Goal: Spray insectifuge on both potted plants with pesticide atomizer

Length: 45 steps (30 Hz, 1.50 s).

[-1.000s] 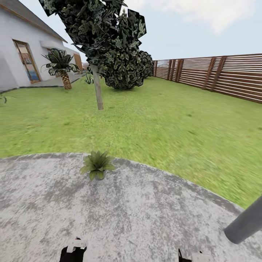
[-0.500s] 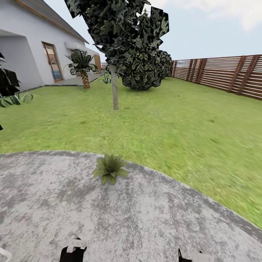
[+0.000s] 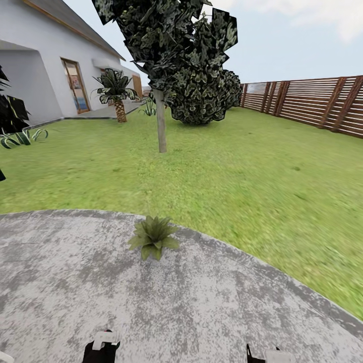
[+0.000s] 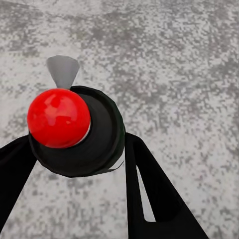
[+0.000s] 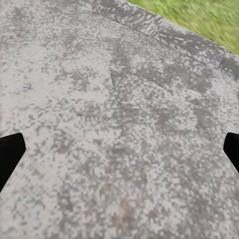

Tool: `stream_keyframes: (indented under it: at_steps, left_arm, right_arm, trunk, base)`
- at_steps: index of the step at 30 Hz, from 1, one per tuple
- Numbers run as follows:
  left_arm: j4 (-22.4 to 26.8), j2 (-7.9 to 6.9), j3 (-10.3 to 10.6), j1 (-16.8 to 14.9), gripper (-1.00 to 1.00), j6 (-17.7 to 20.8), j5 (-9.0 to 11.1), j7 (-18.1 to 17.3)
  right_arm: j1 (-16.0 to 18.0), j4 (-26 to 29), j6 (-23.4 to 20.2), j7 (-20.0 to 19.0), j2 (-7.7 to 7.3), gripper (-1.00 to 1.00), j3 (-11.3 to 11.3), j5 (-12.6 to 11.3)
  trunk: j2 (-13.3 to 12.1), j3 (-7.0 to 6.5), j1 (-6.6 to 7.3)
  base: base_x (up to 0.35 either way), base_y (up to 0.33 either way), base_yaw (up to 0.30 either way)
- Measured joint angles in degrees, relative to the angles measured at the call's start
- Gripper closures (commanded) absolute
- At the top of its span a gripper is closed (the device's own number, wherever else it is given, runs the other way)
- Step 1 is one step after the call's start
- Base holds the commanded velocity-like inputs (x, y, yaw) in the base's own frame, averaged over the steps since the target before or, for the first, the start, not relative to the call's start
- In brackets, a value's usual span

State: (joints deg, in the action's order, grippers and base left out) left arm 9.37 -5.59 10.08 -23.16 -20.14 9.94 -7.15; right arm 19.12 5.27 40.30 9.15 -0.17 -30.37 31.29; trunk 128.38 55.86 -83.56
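My left end effector is closed around the pesticide atomizer, a small bottle with a dark round body and a shiny red ball on its head. My black fingers press on both sides of it, and a pale grey nozzle tip points out beyond the red ball. In the head view this end effector shows at the bottom edge, left of centre.

My right end effector is wide apart and holds nothing: its two black fingertips stand at the far left and right edges of the wrist picture, with round grey gravel patio between them.

A little below the middle of the head view, one potted plant, a low rosette of pointed green leaves, stands on the patio close to its curved border. Beyond it lies the green lawn. Farther, a thin grey-trunked tree rises at upper centre with a big dark leafy bush behind. The white house is at upper left, the brown slatted wooden fence at upper right.
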Motion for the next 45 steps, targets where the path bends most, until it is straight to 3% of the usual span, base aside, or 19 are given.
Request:
stream_keyframes:
  at_steps: [5,11,25,26,27,29,32,34,35,37,38,41,44,45]
  left_arm:
    - [-0.99,-0.73,-0.42,0.33,1.00,-0.87,0.48,1.01]
    - [-0.89,-1.28,0.07,-0.58,1.00,-0.37,0.30,1.40]
    - [1.86,-4.33,0.23,-4.62,1.00,3.32,-4.01,-2.43]
    - [1.68,-4.40,0.54,-8.16,1.00,6.76,-22.79,-9.87]
    - [1.97,-4.28,0.65,-12.23,1.00,6.94,-28.28,-25.70]
    - [2.50,-4.05,0.60,-11.30,1.00,7.32,-32.54,-30.28]
    - [3.87,-3.66,0.65,-11.42,1.00,9.53,-35.75,-33.77]
    - [5.99,-3.63,0.71,-11.45,1.00,12.66,-37.13,-37.50]
    - [9.93,-3.82,0.73,-11.47,1.00,14.92,-38.81,-45.01]
    - [10.70,-3.73,0.79,-11.45,1.00,15.25,-40.59,-47.03]
    - [10.85,-3.64,0.76,-11.45,1.00,15.49,-41.90,-47.47]
    - [10.98,-3.48,0.64,-11.45,1.00,16.92,-44.89,-47.95]
    - [11.01,-3.45,0.64,-11.45,1.00,17.43,-45.70,-48.08]
    - [10.94,-3.31,0.73,-11.45,1.00,17.49,-45.85,-48.14]
  right_arm:
    - [-0.61,-0.24,0.22,0.68,0.24,-1.00,-0.76,-0.51]
    - [-0.64,-0.61,0.62,2.13,-0.88,-1.00,-1.27,-0.75]
    - [-0.24,3.40,0.02,-0.97,-1.22,-1.00,-1.30,3.11]
    - [0.04,10.31,-0.37,-14.66,-1.13,-1.00,-0.76,13.80]
    - [0.93,14.11,-1.65,-22.14,-0.96,-1.00,-1.06,15.02]
    - [2.30,15.14,-5.60,-25.29,-0.17,-1.00,-1.03,18.23]
    - [4.51,15.53,-9.36,-27.10,1.44,-1.00,-0.96,23.21]
    - [6.25,15.62,-10.18,-29.84,3.06,-1.00,-0.20,27.87]
    - [7.76,15.72,-10.67,-33.55,5.54,-1.00,1.09,32.40]
    - [8.29,15.69,-10.80,-34.37,6.74,-1.00,1.38,33.18]
    - [8.57,15.66,-10.82,-35.38,7.11,1.00,1.44,33.31]
    - [9.19,15.71,-10.87,-40.02,7.78,1.00,1.50,33.37]
    - [9.84,15.65,-10.89,-41.78,8.12,1.00,1.50,33.43]
    - [9.94,15.57,-10.82,-42.14,8.72,1.00,2.59,33.65]
  trunk:
    - [0.00,0.00,0.00]
    - [0.00,0.00,0.00]
    - [0.00,0.00,0.00]
    - [0.00,0.01,0.00]
    - [0.00,-0.02,0.00]
    - [0.00,0.00,0.00]
    - [0.00,-0.01,0.00]
    - [0.00,-0.01,0.00]
    - [0.00,-0.02,0.00]
    - [0.00,-0.01,0.00]
    - [0.00,-0.01,0.00]
    - [0.00,-0.01,0.00]
    - [0.00,-0.01,0.00]
    - [0.00,-0.01,0.00]
  base:
    - [0.003,0.000,0.000]
    - [0.000,0.000,0.000]
    - [0.000,0.000,0.000]
    - [0.000,0.000,0.000]
    - [0.000,0.000,0.000]
    - [0.000,0.000,0.000]
    - [0.000,0.000,0.000]
    - [0.000,0.000,0.000]
    - [0.000,0.000,0.000]
    - [0.000,0.000,0.000]
    - [0.000,0.000,0.000]
    - [0.000,0.000,0.000]
    - [0.000,0.000,0.000]
    - [0.000,0.000,0.000]
